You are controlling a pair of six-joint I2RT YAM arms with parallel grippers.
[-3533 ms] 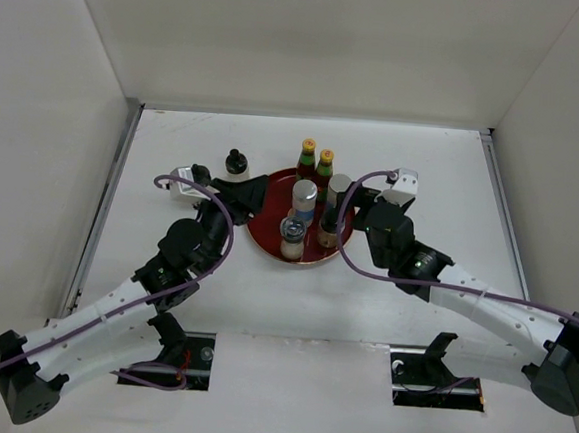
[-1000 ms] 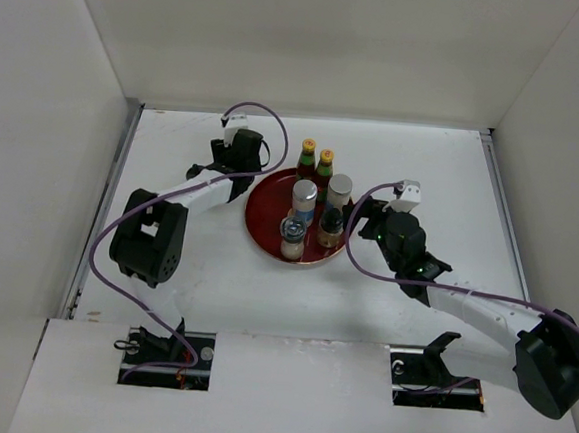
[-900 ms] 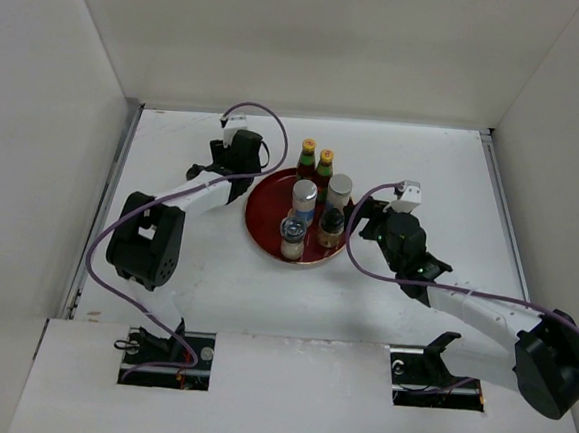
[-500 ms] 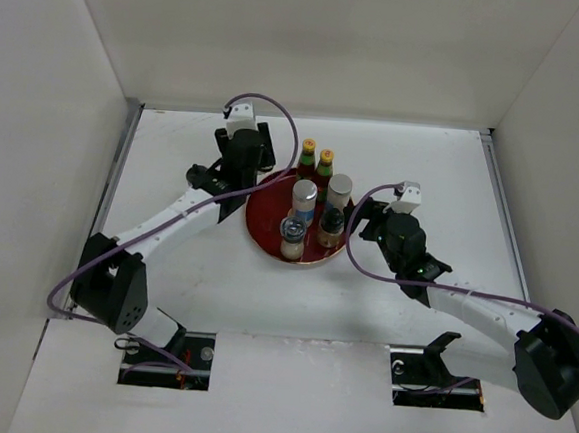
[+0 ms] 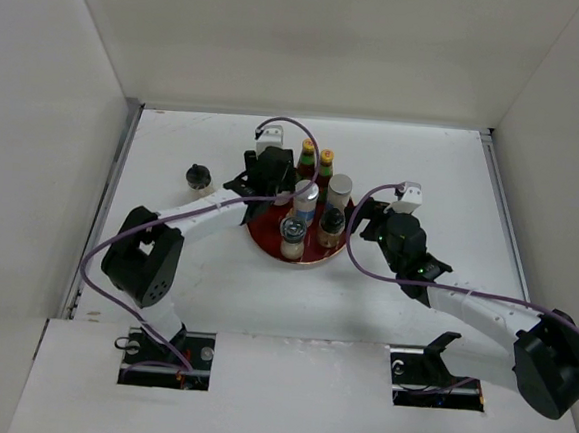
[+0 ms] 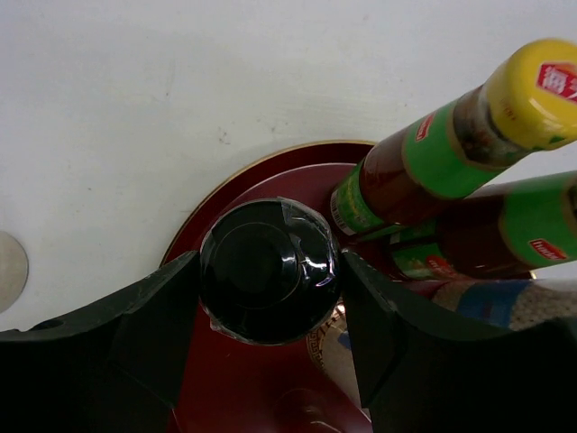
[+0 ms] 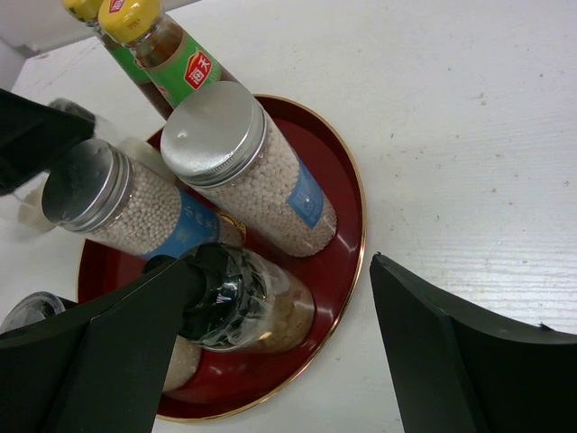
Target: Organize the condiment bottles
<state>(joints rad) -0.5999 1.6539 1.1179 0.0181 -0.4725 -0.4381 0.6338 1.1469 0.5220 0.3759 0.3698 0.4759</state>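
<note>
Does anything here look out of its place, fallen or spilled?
One dark-capped shaker stands alone on the table, left of the red tray where the rest are gathered, so it looks left out. The left claw holds a second shaker above the tray. Nothing seems spilled or fallen.

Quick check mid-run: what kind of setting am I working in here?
Probably a lab test booth rather than a real kitchen. Plain white walls box in a white table, and condiment bottles stand grouped on a red tray like staged props.
</note>
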